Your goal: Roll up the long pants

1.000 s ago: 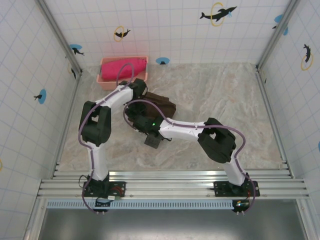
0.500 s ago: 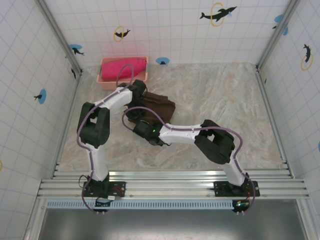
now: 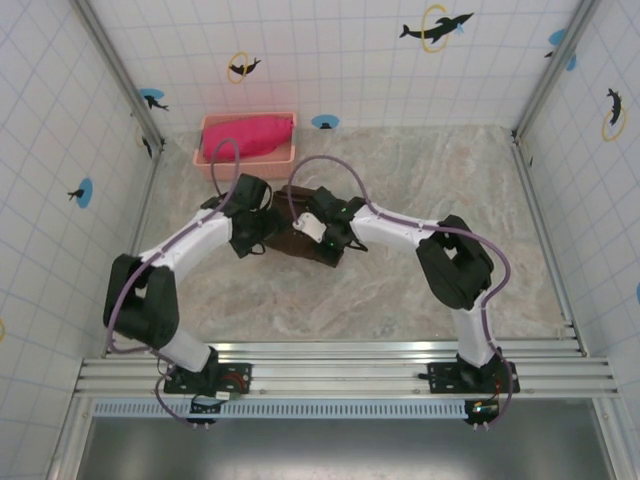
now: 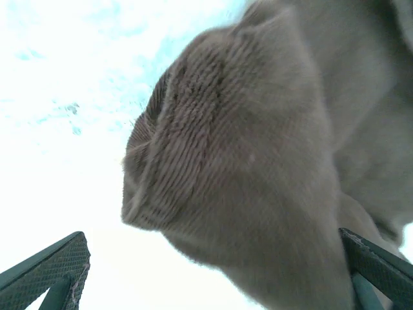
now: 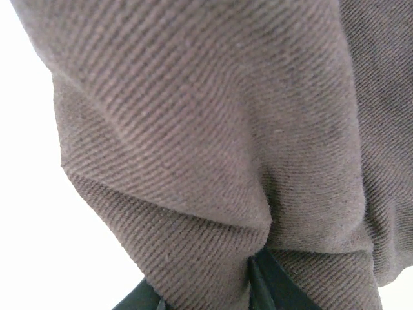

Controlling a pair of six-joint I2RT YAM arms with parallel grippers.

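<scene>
toward the back left of the tabletop (image 3: 440,190), the long pants (image 3: 296,241) lie bunched into a compact dark brown bundle between the two arms, with one arm closing in from each side. the right gripper (image 5: 206,294) is clamped on a fold of the twill, and in its wrist view the cloth puckers down into the pinch, so it seems to be anchoring or turning the bundle. the left gripper (image 4: 211,234) stands spread wide with nothing gripped. its fingers (image 4: 55,271) frame a rounded, hemmed end of the fabric, and the one on the left of that view is clear of the cloth, probably so it can take a fresh hold further along the roll. the bundle looks lumpy rather than a tidy cylinder, so i judge the rolling unfinished. just behind it a pink basket (image 3: 270,158) holds a bright pink-red cloth (image 3: 250,135), well out of the way. the surface is pale with a marble pattern, and a metal rail (image 3: 340,375) at its near edge carries the arm bases. white tiled walls with dolphin stickers (image 3: 437,27) enclose the cell.
</scene>
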